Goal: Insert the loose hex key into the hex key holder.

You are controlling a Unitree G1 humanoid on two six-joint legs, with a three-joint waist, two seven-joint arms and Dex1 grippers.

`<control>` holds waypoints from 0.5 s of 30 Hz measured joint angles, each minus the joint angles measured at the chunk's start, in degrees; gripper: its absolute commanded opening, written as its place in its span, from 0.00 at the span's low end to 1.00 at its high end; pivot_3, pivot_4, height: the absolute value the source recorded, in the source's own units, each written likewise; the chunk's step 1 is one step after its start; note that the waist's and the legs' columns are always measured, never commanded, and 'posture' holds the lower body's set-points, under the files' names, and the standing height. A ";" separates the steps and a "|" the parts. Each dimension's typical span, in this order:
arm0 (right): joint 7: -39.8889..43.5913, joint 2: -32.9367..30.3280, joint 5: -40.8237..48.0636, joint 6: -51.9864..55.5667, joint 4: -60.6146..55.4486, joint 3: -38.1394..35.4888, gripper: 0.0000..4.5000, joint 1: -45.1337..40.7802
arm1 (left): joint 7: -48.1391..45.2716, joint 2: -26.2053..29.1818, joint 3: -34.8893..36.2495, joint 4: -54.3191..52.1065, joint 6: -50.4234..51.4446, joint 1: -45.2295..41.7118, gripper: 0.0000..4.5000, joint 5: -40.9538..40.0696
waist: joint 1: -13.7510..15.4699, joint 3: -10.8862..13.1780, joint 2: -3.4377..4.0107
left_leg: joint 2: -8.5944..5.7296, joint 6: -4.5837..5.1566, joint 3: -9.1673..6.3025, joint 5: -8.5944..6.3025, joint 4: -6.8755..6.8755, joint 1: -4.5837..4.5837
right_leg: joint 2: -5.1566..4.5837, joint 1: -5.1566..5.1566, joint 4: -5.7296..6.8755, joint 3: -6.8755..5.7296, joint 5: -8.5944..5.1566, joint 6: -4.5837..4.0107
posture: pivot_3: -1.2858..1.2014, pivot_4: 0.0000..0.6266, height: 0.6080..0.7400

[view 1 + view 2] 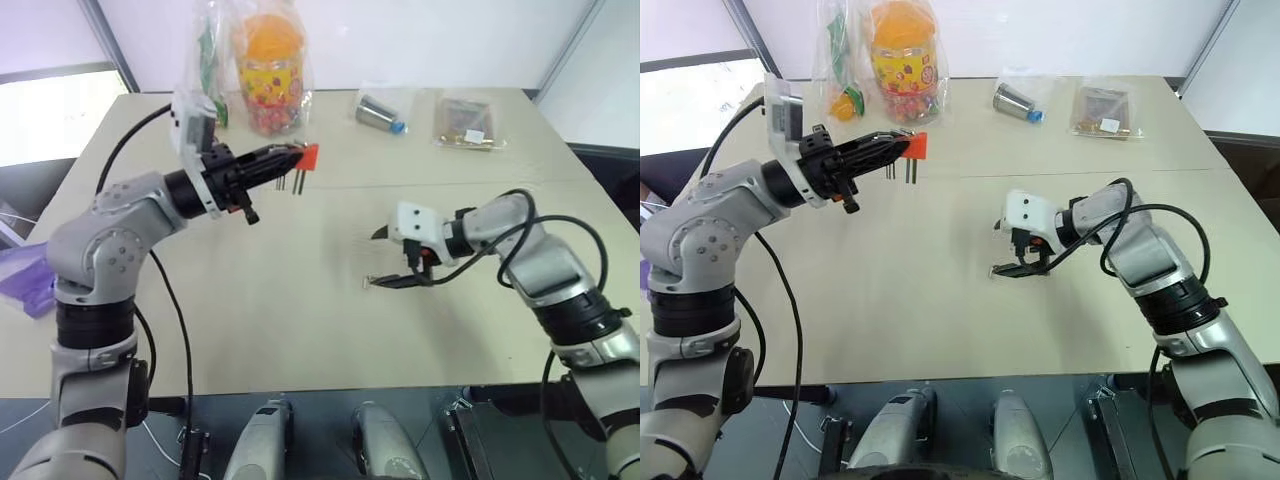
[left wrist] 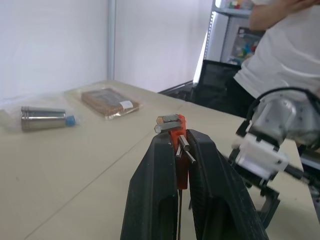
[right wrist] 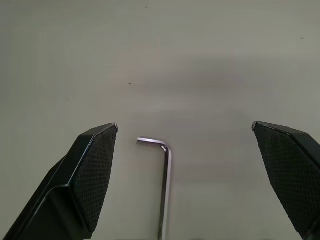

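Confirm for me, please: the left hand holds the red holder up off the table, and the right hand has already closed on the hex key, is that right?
Not quite. The left hand does hold the holder up off the table, but the right hand has not closed on the hex key. The right wrist view shows its fingers spread wide, with the key lying flat on the table between them, untouched.
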 measured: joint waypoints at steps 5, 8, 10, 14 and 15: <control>-1.82 0.82 -4.24 -2.69 3.74 3.21 0.99 0.09 | 1.74 -0.36 0.08 -1.24 0.21 0.78 0.00 -1.07 | 0.06 0.00 0.00 | -0.01 0.00 0.00 0.00 0.00 -0.01 | 0.01 0.00 -0.02 -0.01 0.00 0.00 | 0.52 0.24 1.00; -2.81 1.21 -6.21 -4.25 6.16 3.53 0.99 0.09 | 2.62 -0.35 0.14 -1.62 0.20 0.89 0.00 -1.24 | 0.04 0.00 0.00 | 0.00 0.00 0.00 0.00 0.00 0.00 | 0.02 0.01 -0.02 -0.01 0.00 0.00 | 0.52 0.24 1.00; -3.24 1.73 -6.92 -5.05 7.23 3.59 0.99 0.07 | 3.00 -0.35 0.20 -1.91 0.20 1.26 0.00 -1.28 | 0.03 0.00 0.00 | 0.00 0.00 0.00 0.00 -0.01 0.00 | 0.02 0.00 -0.02 -0.01 0.00 0.00 | 0.52 0.24 1.00; -3.31 2.46 -7.82 -6.63 8.24 3.61 0.73 0.00 | 3.64 -0.36 0.20 -2.25 0.20 1.95 0.00 -1.34 | -0.19 -0.01 -0.01 | 0.01 0.00 -0.01 0.00 0.01 0.03 | 0.05 0.05 -0.01 -0.03 0.01 0.00 | 0.52 0.24 1.00; -3.29 2.63 -7.99 -6.78 8.64 3.64 0.60 -0.02 | 3.72 -0.36 0.20 -2.31 0.20 1.95 0.00 -1.34 | -0.18 -0.01 -0.01 | 0.01 0.00 -0.01 0.00 0.03 0.05 | 0.06 0.08 -0.02 -0.03 0.01 0.00 | 0.52 0.24 1.00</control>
